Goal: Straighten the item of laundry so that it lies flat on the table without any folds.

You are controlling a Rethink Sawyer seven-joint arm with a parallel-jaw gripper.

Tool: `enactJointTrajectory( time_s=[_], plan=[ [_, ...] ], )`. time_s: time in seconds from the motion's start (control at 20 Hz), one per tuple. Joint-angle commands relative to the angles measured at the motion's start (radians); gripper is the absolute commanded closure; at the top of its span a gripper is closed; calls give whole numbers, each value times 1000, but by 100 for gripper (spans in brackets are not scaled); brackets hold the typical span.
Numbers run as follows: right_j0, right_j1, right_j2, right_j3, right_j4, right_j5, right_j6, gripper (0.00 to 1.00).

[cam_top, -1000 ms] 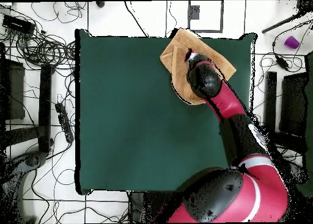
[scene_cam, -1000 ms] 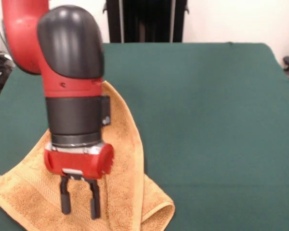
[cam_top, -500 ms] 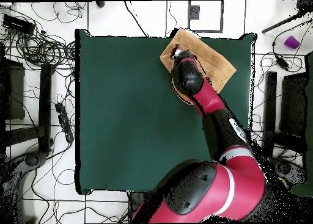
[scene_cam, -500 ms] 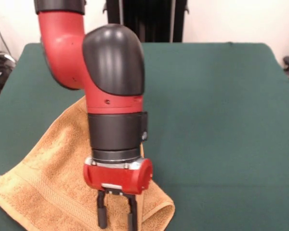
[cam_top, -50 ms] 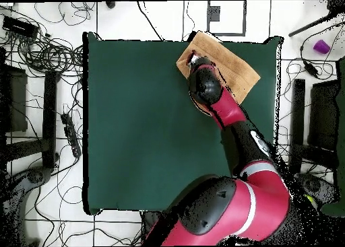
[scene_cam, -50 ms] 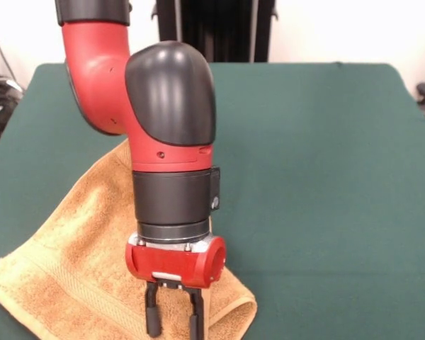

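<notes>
One folded orange towel (scene_cam, -50 ms: 64,241) on one green table (scene_cam, -50 ms: 326,177); one gripper (scene_cam, -50 ms: 174,320) at towel's 5 o'clock, fingers parted, empty.

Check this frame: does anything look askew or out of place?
The towel lies skewed near one table corner, with a rolled fold along its edge. The open gripper hangs over that fold. Nothing spilled or damaged.
</notes>
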Motion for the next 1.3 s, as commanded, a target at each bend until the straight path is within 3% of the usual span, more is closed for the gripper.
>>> enactJointTrajectory(
  time_s=[0.05,1.3],
  plan=[
    [6,46,-32,22,19,-11,226,0],
    [29,135,-4,-77,49,-29,242,0]
  ],
)
